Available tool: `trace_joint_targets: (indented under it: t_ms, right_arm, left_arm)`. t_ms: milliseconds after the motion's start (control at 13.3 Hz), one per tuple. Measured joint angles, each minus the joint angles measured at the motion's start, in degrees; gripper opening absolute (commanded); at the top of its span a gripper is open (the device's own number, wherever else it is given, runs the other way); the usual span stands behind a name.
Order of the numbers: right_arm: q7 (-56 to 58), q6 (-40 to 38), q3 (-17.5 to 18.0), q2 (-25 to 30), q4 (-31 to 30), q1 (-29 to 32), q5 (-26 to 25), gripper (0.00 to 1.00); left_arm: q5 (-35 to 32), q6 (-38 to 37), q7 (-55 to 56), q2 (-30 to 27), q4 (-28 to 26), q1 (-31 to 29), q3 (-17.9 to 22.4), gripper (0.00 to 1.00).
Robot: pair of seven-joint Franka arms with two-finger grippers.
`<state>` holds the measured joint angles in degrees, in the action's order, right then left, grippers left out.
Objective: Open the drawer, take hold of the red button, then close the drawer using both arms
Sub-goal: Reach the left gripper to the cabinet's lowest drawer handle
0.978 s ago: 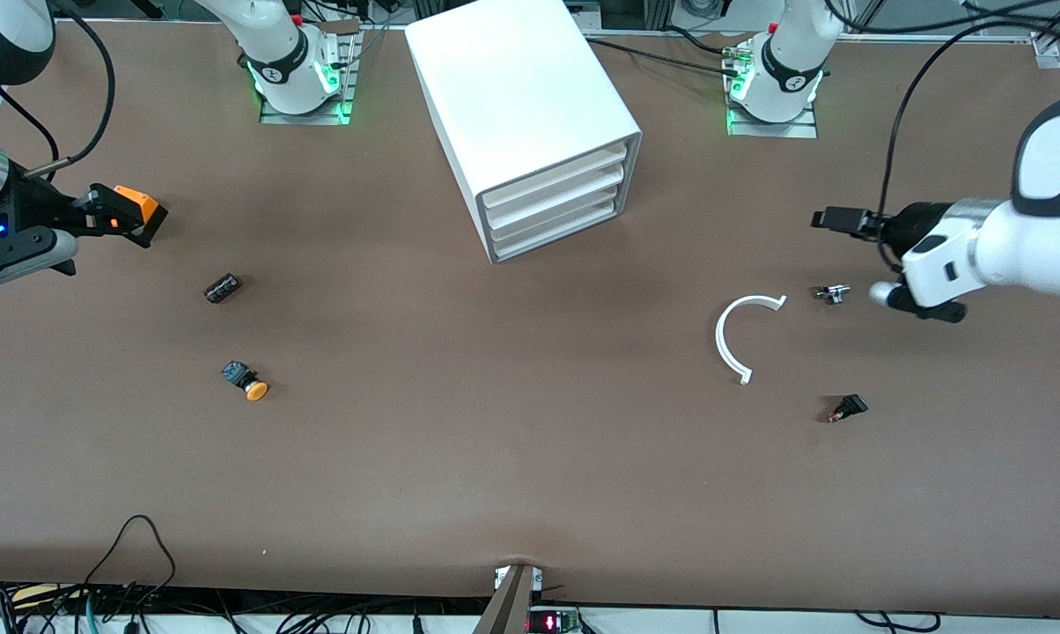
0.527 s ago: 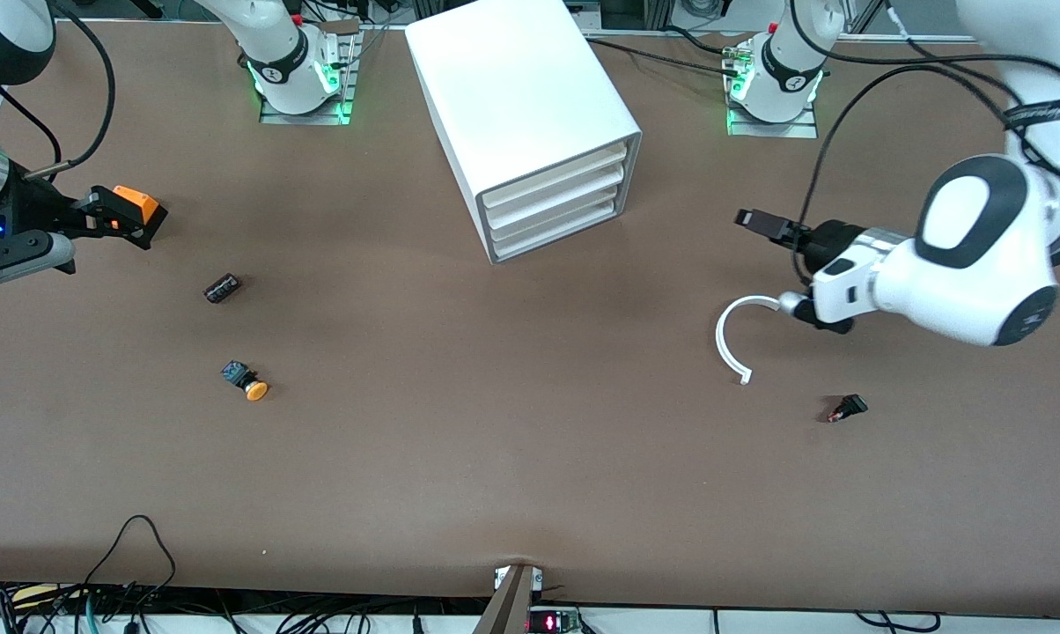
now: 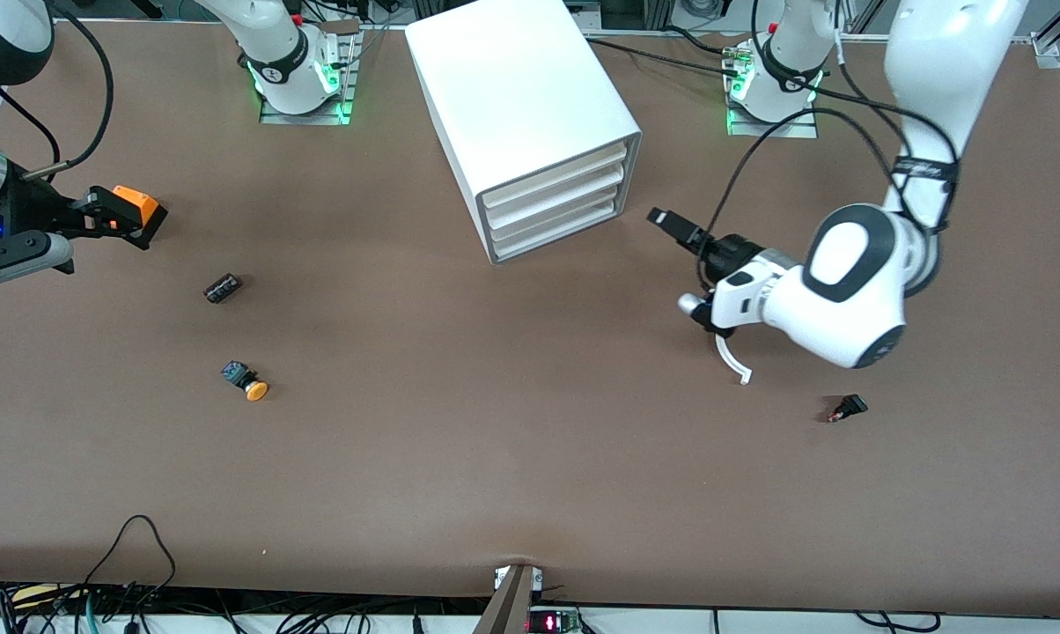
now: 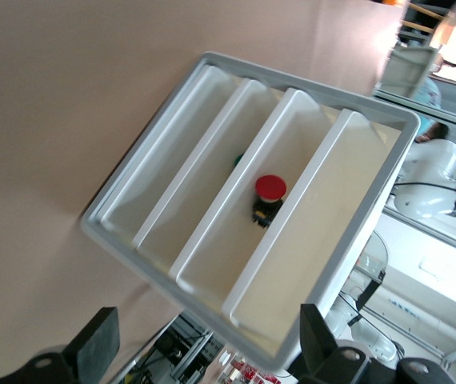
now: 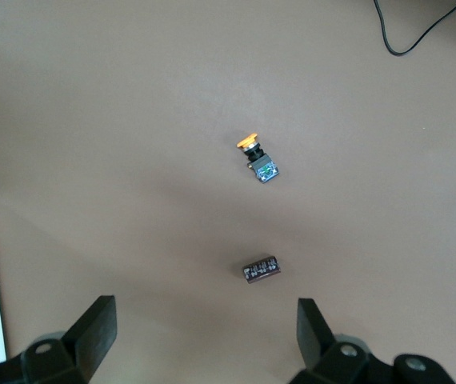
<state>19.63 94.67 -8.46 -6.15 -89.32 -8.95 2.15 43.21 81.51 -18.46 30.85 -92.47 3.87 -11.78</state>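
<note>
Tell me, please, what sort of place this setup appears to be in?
Probably a robotics lab bench: two arms are bolted to a brown table, loose cables trail along its near edge, and a white cabinet stands among scattered small switches.

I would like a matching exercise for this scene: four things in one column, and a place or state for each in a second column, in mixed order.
Things:
1. red-capped push button
2. orange-capped push button
3. left gripper
4. curved white plastic strip

Places or states:
A. partly hidden under the left arm
B. inside the boxy white cabinet
C. on the brown table, toward the right arm's end
D. open, facing the drawer fronts

Pairs: 1-B, 2-C, 3-D, 4-A
</note>
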Motion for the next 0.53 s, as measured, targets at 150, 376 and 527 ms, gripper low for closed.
trace_joint_targets:
  t_ms: [150, 376, 527]
  right_arm:
    - [0.0, 0.0, 0.1, 0.0, 0.0, 0.0, 0.0, 1.00]
    - [0.0, 0.0, 0.2, 0.0, 0.0, 0.0, 0.0, 1.00]
    - [0.0, 0.0, 0.2, 0.0, 0.0, 0.0, 0.0, 1.00]
  left_arm:
    - [1.4, 1.8, -6.0, 2.2, -1.2, 0.0, -1.0, 0.96]
    - [7.1, 2.5, -16.0, 5.7, -3.3, -0.2, -1.0, 0.90]
    - [11.6, 3.9, -22.1, 7.0, -6.3, -0.2, -1.0, 0.89]
